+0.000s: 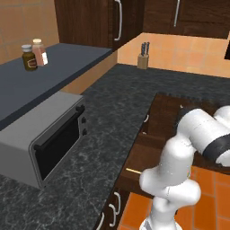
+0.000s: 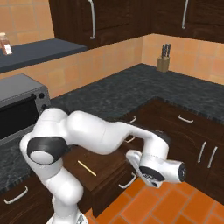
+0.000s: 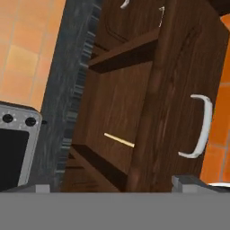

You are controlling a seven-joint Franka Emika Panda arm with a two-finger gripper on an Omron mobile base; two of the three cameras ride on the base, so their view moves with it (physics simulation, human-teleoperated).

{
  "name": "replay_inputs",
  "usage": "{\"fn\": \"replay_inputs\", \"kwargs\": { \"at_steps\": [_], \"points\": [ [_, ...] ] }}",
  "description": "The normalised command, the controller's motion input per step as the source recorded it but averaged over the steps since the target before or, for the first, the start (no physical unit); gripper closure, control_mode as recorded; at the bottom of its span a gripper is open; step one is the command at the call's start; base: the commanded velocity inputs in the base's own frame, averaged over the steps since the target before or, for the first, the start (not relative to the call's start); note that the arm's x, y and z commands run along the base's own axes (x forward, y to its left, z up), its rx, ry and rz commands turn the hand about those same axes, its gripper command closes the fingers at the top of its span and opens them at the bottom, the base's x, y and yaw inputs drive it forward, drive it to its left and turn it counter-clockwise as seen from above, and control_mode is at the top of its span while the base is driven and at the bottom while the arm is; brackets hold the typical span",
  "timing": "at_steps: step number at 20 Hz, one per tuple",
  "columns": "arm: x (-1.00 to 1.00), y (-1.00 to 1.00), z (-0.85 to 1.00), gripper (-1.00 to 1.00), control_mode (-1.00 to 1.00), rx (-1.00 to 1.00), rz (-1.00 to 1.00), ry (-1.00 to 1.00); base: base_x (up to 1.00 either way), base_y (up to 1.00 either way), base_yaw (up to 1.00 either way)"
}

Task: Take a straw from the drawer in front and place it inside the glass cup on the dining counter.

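Hand view is looking along my two-finger gripper (image 3: 114,186) into the wide, shallow dark-brown wooden drawer (image 3: 117,108), which is standing pulled out from under the dark grey speckled counter (image 3: 67,76). My 2 dark fingertips (image 3: 186,182) are showing at the bottom of that view, 1 at each side, so I am holding them spread wide with nothing between them.

The very thin, pale yellow straw (image 3: 119,140) is lying flat on the lighter brown floor of the drawer, alone, well clear of its walls. It is sitting ahead of my fingers and between them, slightly toward the left tip. Its long axis is running almost along the line from 1 tip to the other, only slightly slanted. I am judging that I need to roll my wrist so the fingers close across the straw's thin width and not along its length.

From the right base view, my gripper (image 2: 133,159) is hanging just outside the drawer front, near its curved silver handle (image 2: 127,181), while the straw (image 2: 86,168) is lying to the left, further in. From the left base view the straw (image 1: 133,170) is showing as a short pale line on the drawer floor, just left of my white arm. So the coming move, as I am reading it, is inward over the front panel, then down.
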Motion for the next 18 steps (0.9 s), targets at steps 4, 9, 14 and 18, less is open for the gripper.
{"fn": "replay_inputs", "kwargs": {
  "at_steps": [4, 9, 14, 18],
  "points": [
    [0.33, 0.58, 0.29, -1.0, -1.0, -0.01, 0.06, 0.25, 0.0, 0.0, 0.0],
    [0.35, 0.55, 0.2, -1.0, -1.0, -0.01, 0.02, 0.26, 0.0, 0.0, 0.0],
    [0.56, 0.43, 0.04, -1.0, -1.0, -0.04, 0.0, 0.35, 0.0, 0.0, 0.0],
    [0.64, 0.35, -0.18, -1.0, -1.0, -0.09, 0.0, 0.3, 0.0, 0.0, 0.0]
  ]
}}
